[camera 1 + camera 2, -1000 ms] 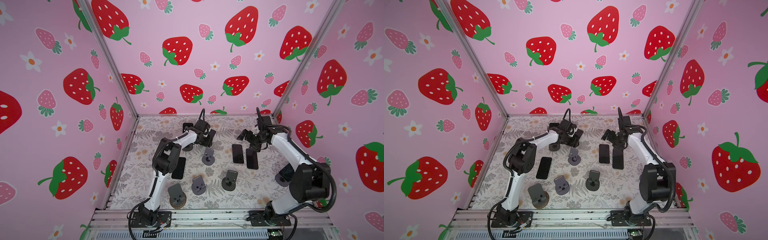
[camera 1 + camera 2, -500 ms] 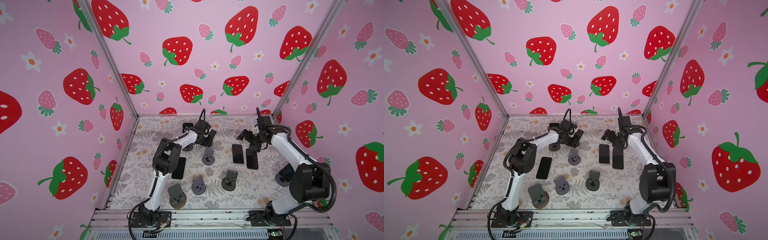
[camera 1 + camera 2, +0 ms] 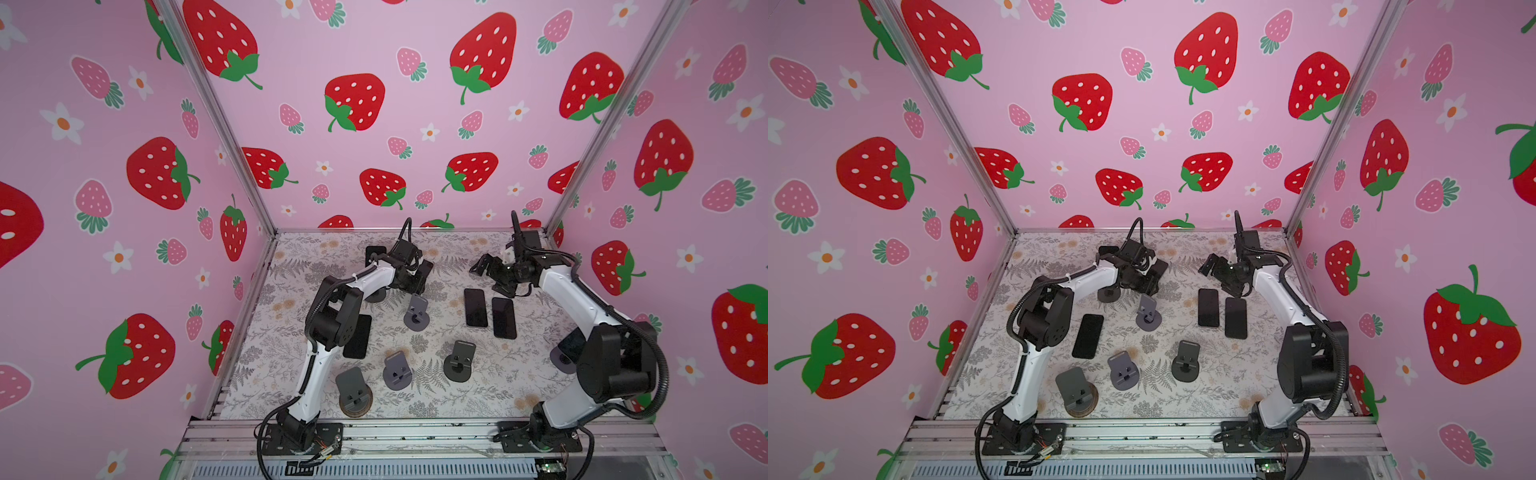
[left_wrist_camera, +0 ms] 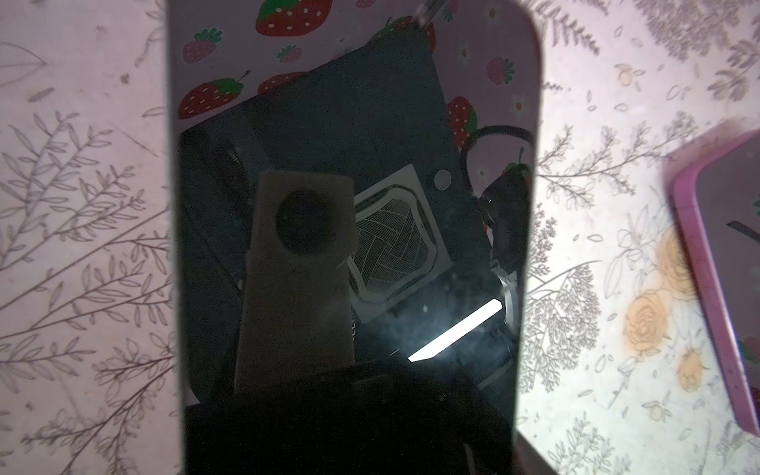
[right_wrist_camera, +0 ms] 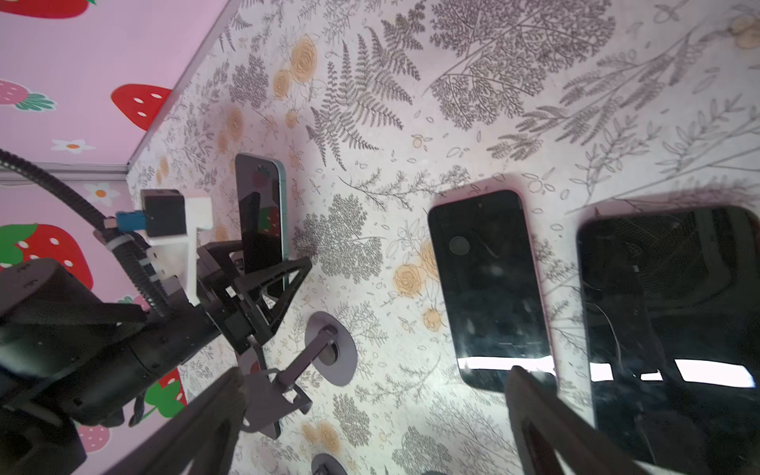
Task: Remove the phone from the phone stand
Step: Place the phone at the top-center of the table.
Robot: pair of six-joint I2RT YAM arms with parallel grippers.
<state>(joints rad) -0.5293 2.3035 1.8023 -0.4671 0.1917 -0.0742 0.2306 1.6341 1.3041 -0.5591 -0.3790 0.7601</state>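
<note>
My left gripper (image 3: 417,272) is at the back middle of the floral mat, shut on a black phone (image 4: 349,205). The phone's dark screen fills the left wrist view and hangs over the mat, and the gripper (image 4: 349,423) is only a dark mass at its lower end. The right wrist view shows this phone (image 5: 263,197) nearly flat between the left fingers (image 5: 283,283). A round phone stand base (image 3: 376,296) shows just under the left forearm. My right gripper (image 3: 482,266) hovers open at the back right, with its fingers (image 5: 534,415) spread wide over bare mat and nothing between them.
Two black phones (image 3: 475,307) (image 3: 503,318) lie flat near the right gripper, and another (image 3: 357,336) lies by the left arm. Several empty grey stands (image 3: 416,313) (image 3: 397,372) (image 3: 459,361) occupy the mat's middle and front. A pink-rimmed phone (image 4: 724,267) lies beside the held one.
</note>
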